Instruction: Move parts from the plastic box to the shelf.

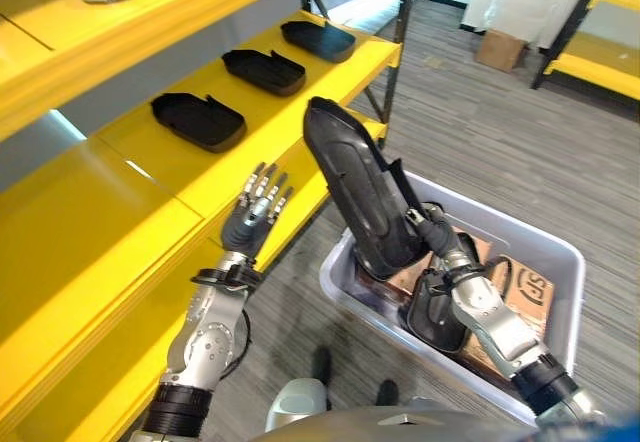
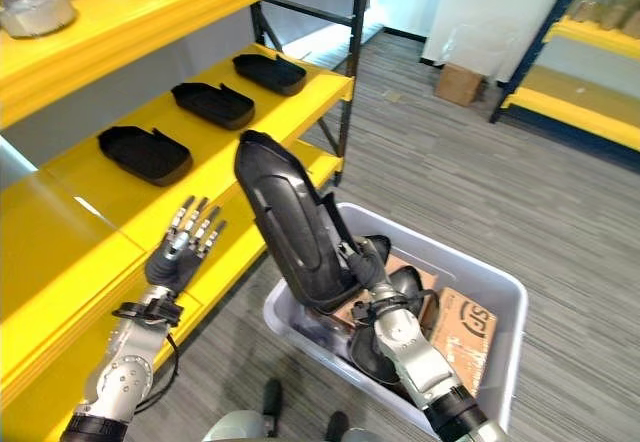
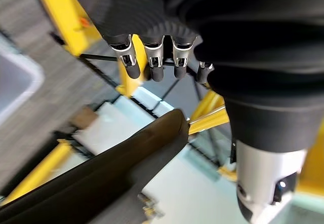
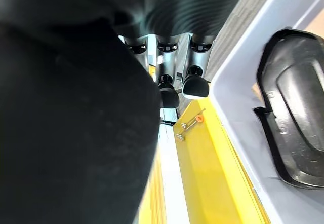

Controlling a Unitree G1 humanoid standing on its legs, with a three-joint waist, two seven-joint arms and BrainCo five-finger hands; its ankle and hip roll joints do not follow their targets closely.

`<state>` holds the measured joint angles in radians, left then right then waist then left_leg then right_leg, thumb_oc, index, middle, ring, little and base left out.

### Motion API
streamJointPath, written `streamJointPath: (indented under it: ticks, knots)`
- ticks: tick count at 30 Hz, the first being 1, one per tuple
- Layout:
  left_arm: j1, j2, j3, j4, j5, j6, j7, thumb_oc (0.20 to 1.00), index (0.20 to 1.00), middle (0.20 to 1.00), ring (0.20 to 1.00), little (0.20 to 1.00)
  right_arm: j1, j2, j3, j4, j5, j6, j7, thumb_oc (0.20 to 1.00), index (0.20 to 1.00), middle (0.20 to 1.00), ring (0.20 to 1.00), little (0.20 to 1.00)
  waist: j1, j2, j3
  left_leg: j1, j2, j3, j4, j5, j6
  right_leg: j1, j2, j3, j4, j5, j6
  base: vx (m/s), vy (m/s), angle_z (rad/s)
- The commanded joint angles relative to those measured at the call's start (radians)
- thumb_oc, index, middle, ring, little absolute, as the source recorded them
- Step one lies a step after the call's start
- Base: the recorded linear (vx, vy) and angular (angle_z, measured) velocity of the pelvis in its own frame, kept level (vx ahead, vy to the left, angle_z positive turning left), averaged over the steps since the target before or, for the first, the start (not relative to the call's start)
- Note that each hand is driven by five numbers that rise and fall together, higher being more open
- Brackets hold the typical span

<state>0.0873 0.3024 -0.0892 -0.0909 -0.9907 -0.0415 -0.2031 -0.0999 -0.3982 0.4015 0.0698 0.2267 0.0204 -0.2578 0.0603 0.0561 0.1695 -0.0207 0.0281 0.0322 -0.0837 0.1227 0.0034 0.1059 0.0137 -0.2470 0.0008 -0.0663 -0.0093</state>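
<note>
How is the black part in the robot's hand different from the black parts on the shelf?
The held part is up in the air over the box, gripped by the right hand; the shelf parts lie on the yellow shelf. The held part stands steeply on end; the shelf parts lie flat in a row. The held part shows its hollow side; the shelf parts show theirs too. All are black, long and alike in shape.

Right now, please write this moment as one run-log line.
right hand: shut on black part, raised above plastic box | left hand: open, beside shelf | shelf: three parts placed
</note>
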Motion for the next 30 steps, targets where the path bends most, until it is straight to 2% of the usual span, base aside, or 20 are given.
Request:
streamJointPath:
  ticks: [1,5,8,10,11,12,13,14,16,17,20,23,26,30]
  knots:
    - [-0.059,0.022,0.011,-0.015,0.034,-0.012,-0.033,1.0,1.0,1.0,1.0,1.0,-0.043,0.046,-0.048,-0.09,0.051,-0.078,0.043,0.2,0.2,0.2,0.2,0.2,-0.038,-0.06,-0.001,0.014,-0.034,0.041,-0.004,-0.061,-0.01,-0.024,-0.011,0.109,-0.013,0.049,0.059,0.03,-0.171,0.71]
    - [-0.041,0.015,0.017,0.001,0.062,-0.008,-0.034,1.0,1.0,1.0,1.0,1.0,-0.054,0.052,-0.027,-0.079,0.065,-0.09,0.068,0.2,0.2,0.2,0.2,0.2,-0.028,-0.048,-0.001,0.031,-0.038,0.014,-0.004,-0.071,-0.011,-0.021,-0.027,0.105,-0.031,0.055,0.058,0.01,-0.122,0.22]
    - [-0.043,0.018,0.013,0.01,0.085,-0.005,-0.038,1.0,1.0,1.0,1.0,1.0,-0.062,0.057,-0.009,-0.079,0.069,-0.086,0.07,0.2,0.2,0.2,0.2,0.2,-0.031,-0.035,0.004,0.043,-0.038,0.061,-0.004,-0.076,-0.011,-0.018,-0.039,0.072,-0.026,0.05,0.058,0.0,-0.061,0.17]
    - [-0.049,0.014,0.007,0.015,0.082,0.005,-0.044,1.0,1.0,1.0,1.0,1.0,-0.058,0.06,-0.003,-0.078,0.064,-0.088,0.062,0.2,0.2,0.2,0.2,0.2,-0.044,-0.028,0.011,0.053,-0.029,0.136,0.002,-0.075,-0.016,-0.01,-0.051,0.029,-0.024,0.048,0.061,-0.02,-0.002,0.48]
    - [-0.063,0.005,-0.007,0.022,0.084,0.03,-0.077,1.0,1.0,1.0,1.0,1.0,-0.051,0.06,-0.008,-0.086,0.054,-0.083,0.016,0.2,0.2,0.2,0.2,0.2,-0.075,-0.028,0.02,0.065,-0.002,0.288,0.048,-0.088,-0.025,-0.003,-0.075,-0.034,-0.017,0.044,0.064,-0.05,0.054,0.78]
    - [-0.074,0.002,-0.021,0.03,0.093,0.037,-0.091,1.0,1.0,1.0,1.0,1.0,-0.049,0.059,-0.014,-0.085,0.048,-0.081,-0.007,0.2,0.2,0.2,0.2,0.2,-0.097,-0.031,0.019,0.078,0.018,0.371,0.081,-0.111,-0.03,0.0,-0.094,-0.065,-0.01,0.035,0.068,-0.09,0.08,1.17]
    - [-0.088,-0.001,-0.035,0.04,0.123,0.03,-0.092,1.0,1.0,1.0,1.0,1.0,-0.053,0.059,-0.022,-0.071,0.046,-0.088,-0.018,0.2,0.2,0.2,0.2,0.2,-0.12,-0.035,0.027,0.077,0.049,0.436,0.142,-0.138,-0.034,0.0,-0.114,-0.098,0.008,0.027,0.063,-0.07,0.055,1.89]
    - [-0.095,-0.001,-0.042,0.044,0.146,0.011,-0.083,1.0,1.0,1.0,1.0,1.0,-0.059,0.058,-0.028,-0.057,0.046,-0.097,-0.01,0.2,0.2,0.2,0.2,0.2,-0.129,-0.036,0.03,0.071,0.069,0.457,0.178,-0.149,-0.036,-0.004,-0.123,-0.113,0.022,0.023,0.058,-0.07,0.039,2.61]
    - [-0.105,-0.003,-0.044,0.049,0.123,-0.003,-0.048,1.0,1.0,1.0,1.0,1.0,-0.082,0.057,-0.035,-0.026,0.036,-0.106,0.014,0.2,0.2,0.2,0.2,0.2,-0.14,-0.035,0.037,0.072,0.128,0.48,0.261,-0.146,-0.045,-0.009,-0.136,-0.126,0.062,0.0,0.038,0.0,0.069,1.84]
    - [-0.108,-0.003,-0.04,0.051,0.124,-0.004,-0.039,1.0,1.0,1.0,1.0,1.0,-0.086,0.056,-0.034,-0.025,0.033,-0.102,0.014,0.2,0.2,0.2,0.2,0.2,-0.143,-0.034,0.036,0.079,0.143,0.486,0.268,-0.141,-0.047,-0.01,-0.138,-0.128,0.069,-0.006,0.033,0.04,0.092,0.64]
    - [-0.123,0.002,-0.034,0.054,0.164,-0.002,-0.015,1.0,1.0,1.0,1.0,1.0,-0.088,0.05,-0.032,-0.023,0.028,-0.084,0.003,0.2,0.2,0.2,0.2,0.2,-0.155,-0.031,0.02,0.116,0.209,0.506,0.282,-0.073,-0.08,-0.003,-0.14,-0.142,0.08,-0.023,0.016,0.06,0.103,0.49]
    - [-0.126,0.009,-0.037,0.044,0.157,0.001,-0.049,1.0,1.0,1.0,1.0,1.0,-0.087,0.038,-0.036,-0.017,0.041,-0.088,0.002,0.2,0.2,0.2,0.2,0.2,-0.153,-0.027,0.006,0.132,0.265,0.494,0.282,-0.005,-0.114,0.0,-0.145,-0.151,0.093,-0.036,0.008,0.07,0.171,0.12]
    - [-0.127,0.014,-0.041,0.03,0.162,0.005,-0.045,1.0,1.0,1.0,1.0,1.0,-0.091,0.037,-0.034,-0.003,0.046,-0.096,0.013,0.2,0.2,0.2,0.2,0.2,-0.143,-0.019,-0.002,0.135,0.272,0.453,0.26,0.016,-0.123,-0.002,-0.158,-0.143,0.114,-0.042,0.016,0.09,0.284,0.2]
    - [-0.144,0.034,-0.054,0.023,0.196,0.011,0.017,1.0,1.0,1.0,1.0,1.0,-0.084,0.038,-0.028,-0.007,0.043,-0.083,0.022,0.2,0.2,0.2,0.2,0.2,-0.152,-0.008,-0.012,0.168,0.247,0.503,0.177,-0.028,-0.103,0.005,-0.193,-0.175,0.143,-0.047,0.041,0.11,0.401,0.27]
